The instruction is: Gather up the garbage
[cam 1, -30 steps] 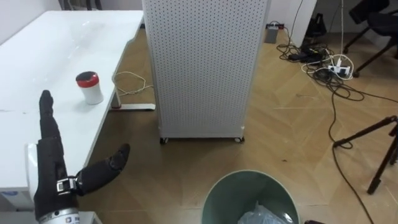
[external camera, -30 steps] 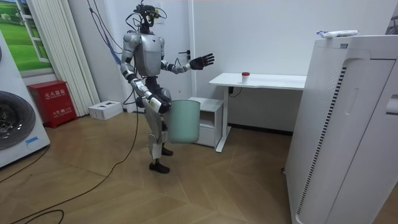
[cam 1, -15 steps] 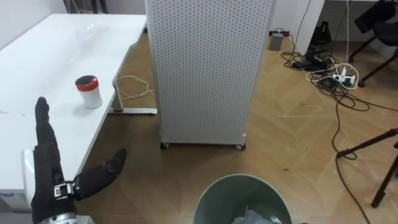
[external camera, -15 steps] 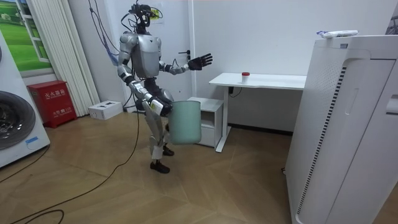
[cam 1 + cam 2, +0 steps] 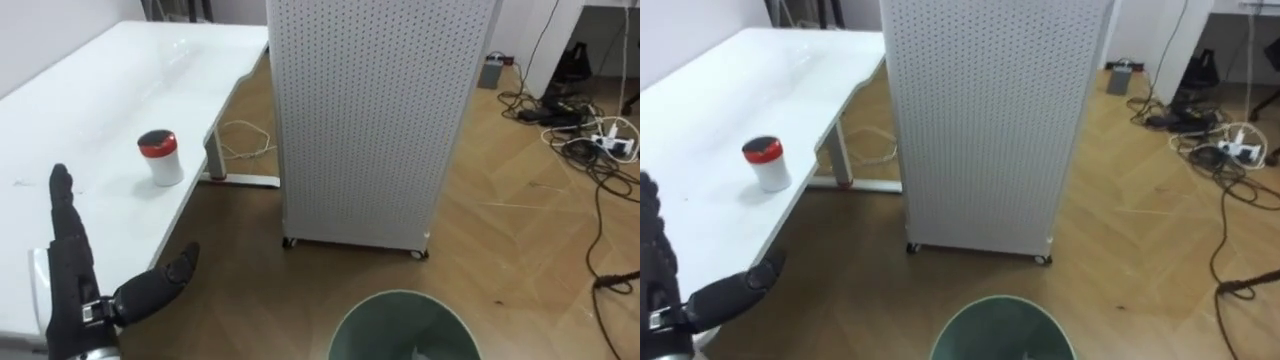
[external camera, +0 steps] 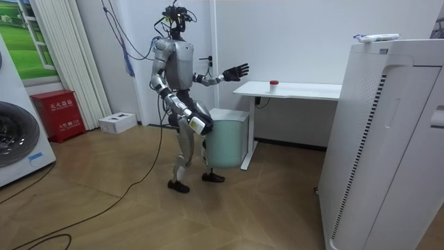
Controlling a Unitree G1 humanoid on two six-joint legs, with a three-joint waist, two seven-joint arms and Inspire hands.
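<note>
We are seeing the left hand [image 5: 72,290] raised over the near edge of the table [image 5: 90,100]. Its fingers [image 5: 62,210] are pointing straight ahead, released, and the thumb [image 5: 155,285] is spreading out to the right. The hand is grasping nothing.

The cup [image 5: 160,158], white with a red lid, is standing upright on the table. It is lying ahead of the fingertips and a little to their right, apart from them and not touched.

The cabinet [image 5: 375,110], white and full of small holes, is standing on the floor farther ahead, to the right of the fingers. The bin [image 5: 395,312], green and round, is showing to the right of the thumb and nearer to us than it, with its mouth open upward. Cables [image 5: 590,140] are lying on the floor far to the right of the fingers.

In the room view the robot is standing at the end of the table with one foot before the other. The right hand [image 6: 198,125] is hanging low at the bin's side. It is holding the bin.
</note>
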